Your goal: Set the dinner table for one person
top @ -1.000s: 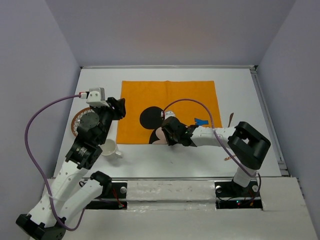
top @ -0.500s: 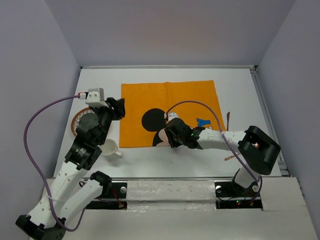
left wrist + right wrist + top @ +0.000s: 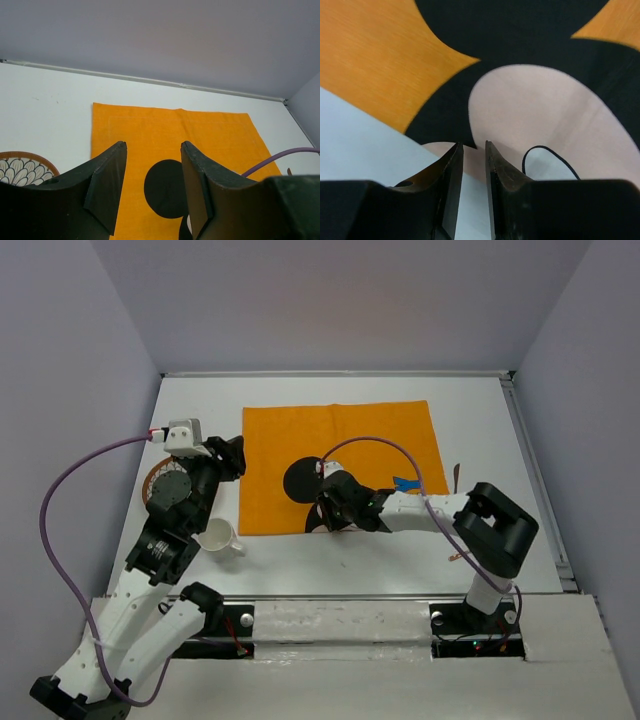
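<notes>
The white dinner table [image 3: 480,410] carries an orange Mickey Mouse placemat [image 3: 340,435] at its middle. My right gripper [image 3: 333,515] is low at the mat's near edge and nearly shut, just over the cloth. In the right wrist view the gripper [image 3: 472,145] straddles the mat's pink and black edge [image 3: 530,105]. My left gripper [image 3: 232,455] hangs open and empty over the mat's left edge. In the left wrist view it [image 3: 152,147] frames the orange placemat [image 3: 165,130].
A flower-patterned plate [image 3: 160,480] lies at the left, mostly under my left arm, and shows in the left wrist view [image 3: 22,167]. A white cup [image 3: 218,537] stands near the front left. Copper-coloured cutlery [image 3: 458,480] lies right of the mat, with another piece [image 3: 455,557] nearer.
The placemat has shifted a little to the right and toward the near edge with my right gripper on it. The right arm drew back, then stretched out. The left arm barely moved.
</notes>
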{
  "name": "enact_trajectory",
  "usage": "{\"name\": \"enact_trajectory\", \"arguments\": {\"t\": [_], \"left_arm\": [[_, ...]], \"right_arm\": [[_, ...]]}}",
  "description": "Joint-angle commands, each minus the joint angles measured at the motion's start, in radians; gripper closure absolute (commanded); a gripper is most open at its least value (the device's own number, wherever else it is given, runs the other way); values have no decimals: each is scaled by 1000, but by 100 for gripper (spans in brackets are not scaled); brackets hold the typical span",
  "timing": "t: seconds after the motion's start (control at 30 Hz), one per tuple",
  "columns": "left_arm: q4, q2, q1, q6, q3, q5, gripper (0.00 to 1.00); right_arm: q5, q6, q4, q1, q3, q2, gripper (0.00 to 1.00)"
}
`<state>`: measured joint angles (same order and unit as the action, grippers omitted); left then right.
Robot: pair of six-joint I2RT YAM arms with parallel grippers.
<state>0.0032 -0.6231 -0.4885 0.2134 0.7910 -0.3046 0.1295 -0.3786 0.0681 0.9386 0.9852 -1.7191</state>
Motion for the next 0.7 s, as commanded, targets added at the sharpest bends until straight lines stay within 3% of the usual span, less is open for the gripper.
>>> {"name": "enact_trajectory", "arguments": {"t": [0.0, 0.27, 0.67], "left_arm": [[41, 13, 8, -17, -4, -4, 42], [43, 20, 8, -14, -6, 1, 42], [44, 19, 7, -14, -7, 5, 42]], "right_arm": [[24, -22, -39, 22, 4, -54, 71], [-21, -31, -57, 80, 53, -135, 72], [24, -8, -45, 80, 69, -93, 72]]}}
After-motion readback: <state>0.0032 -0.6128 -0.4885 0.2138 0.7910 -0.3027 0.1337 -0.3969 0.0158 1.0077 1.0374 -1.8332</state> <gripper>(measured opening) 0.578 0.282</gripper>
